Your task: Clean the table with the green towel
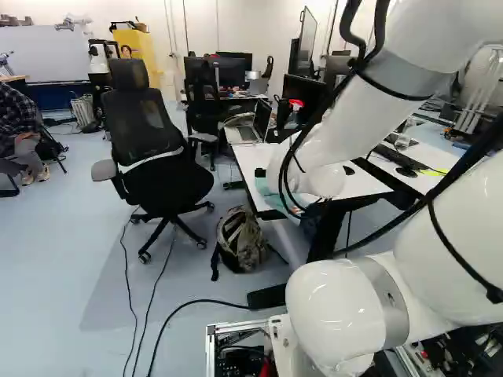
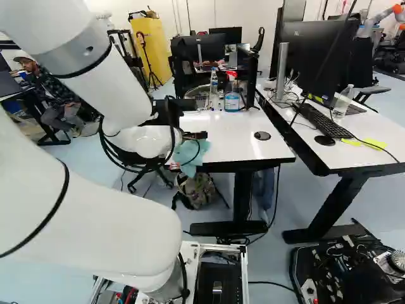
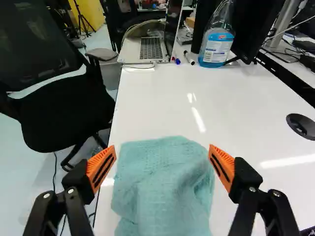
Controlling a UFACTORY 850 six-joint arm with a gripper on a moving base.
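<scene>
The gripper point(image 2: 190, 151) is at the near left corner of the white table point(image 2: 240, 145) in the right base view. Seen from the wrist, the gripper point(image 3: 161, 160) stands wide open, an orange pad on each side of the towel. The pale blue-green towel point(image 3: 162, 187) lies loosely crumpled on the tabletop point(image 3: 162, 108), below and between the fingers, not gripped. Part of the towel point(image 2: 188, 153) shows beside the gripper in the right base view. In the left base view the arm hides the gripper and most of the towel point(image 1: 271, 196).
Farther along the tabletop are a laptop point(image 3: 147, 49), markers and a spray bottle point(image 3: 216, 42). A black office chair point(image 1: 161, 157) stands beside the table, with a backpack point(image 1: 242, 239) on the floor. A second desk point(image 2: 354, 142) holds a keyboard point(image 2: 321, 120), mouse and monitor.
</scene>
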